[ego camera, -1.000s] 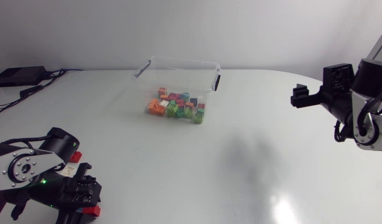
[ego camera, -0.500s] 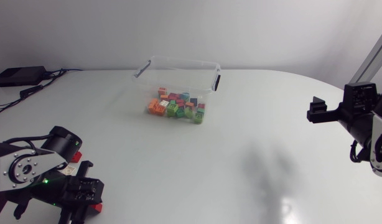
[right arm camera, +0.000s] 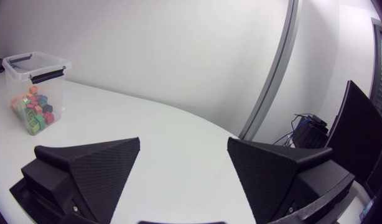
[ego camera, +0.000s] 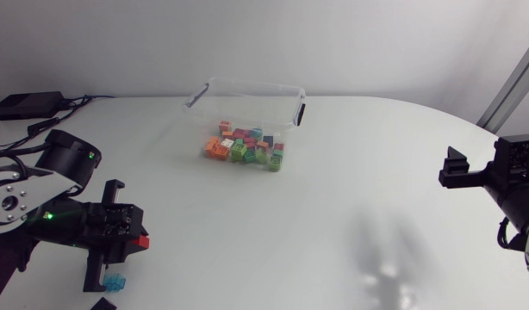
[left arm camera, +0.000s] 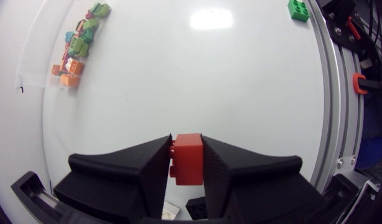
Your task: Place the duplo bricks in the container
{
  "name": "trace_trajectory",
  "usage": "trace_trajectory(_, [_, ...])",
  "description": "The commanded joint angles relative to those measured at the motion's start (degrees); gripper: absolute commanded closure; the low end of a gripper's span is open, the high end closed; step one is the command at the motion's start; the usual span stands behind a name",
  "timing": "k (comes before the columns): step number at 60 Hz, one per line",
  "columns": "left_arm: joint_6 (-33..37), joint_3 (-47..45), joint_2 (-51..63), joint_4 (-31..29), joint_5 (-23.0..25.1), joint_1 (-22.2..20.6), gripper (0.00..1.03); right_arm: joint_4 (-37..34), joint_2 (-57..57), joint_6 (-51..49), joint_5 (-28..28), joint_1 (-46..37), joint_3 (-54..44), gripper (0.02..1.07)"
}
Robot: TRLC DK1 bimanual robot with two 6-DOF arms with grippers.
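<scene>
Left gripper (left arm camera: 186,143) raised, red brick (left arm camera: 188,162) clamped between

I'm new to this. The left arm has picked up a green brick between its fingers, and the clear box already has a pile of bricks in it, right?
Not quite. The left gripper holds a red brick, not a green one; the left wrist view shows this plainly. The rest is right: the clear container already has a pile of bricks in it.
</scene>
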Motion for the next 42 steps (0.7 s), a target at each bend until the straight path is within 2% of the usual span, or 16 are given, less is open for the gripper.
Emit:
trace_trajectory(1, [-1.38,1.74,-0.83,-0.70,0.52,-0.73,0.96,0.77,-2.04,-0.99,-0.30,-0.33,-2.35,0.06])
trace_trajectory(12, [-2.26,2.97,-1.89,-0.70,0.69,-0.91,0.96,1.12,-5.64,-3.97,0.76,0.46,-5.08,0.06])
trace_trajectory(18, [-3.84,4.37,-1.98,-0.61,0.87,-1.52,0.96,-0.02,-7.31,-5.29,4.10,2.49,-5.69,0.06])
trace_trajectory(24, [-6.12,6.13,-1.98,-0.26,0.87,-3.72,0.96,-0.37,-9.77,-5.64,3.66,2.84,-7.10,0.06])
trace_trajectory(28, [-7.62,8.24,-1.54,-0.26,0.87,-5.13,0.96,-1.07,-13.11,-3.97,2.51,2.84,-8.33,0.06])
trace_trajectory(34, [-10.52,12.64,0.31,0.44,0.78,-7.23,0.96,-0.46,-19.09,2.53,5.41,2.75,-11.58,0.06])
trace_trajectory(42, [-14.39,17.82,3.38,2.55,0.87,-9.52,0.96,-0.99,-26.38,8.33,5.85,2.75,-14.66,0.06])
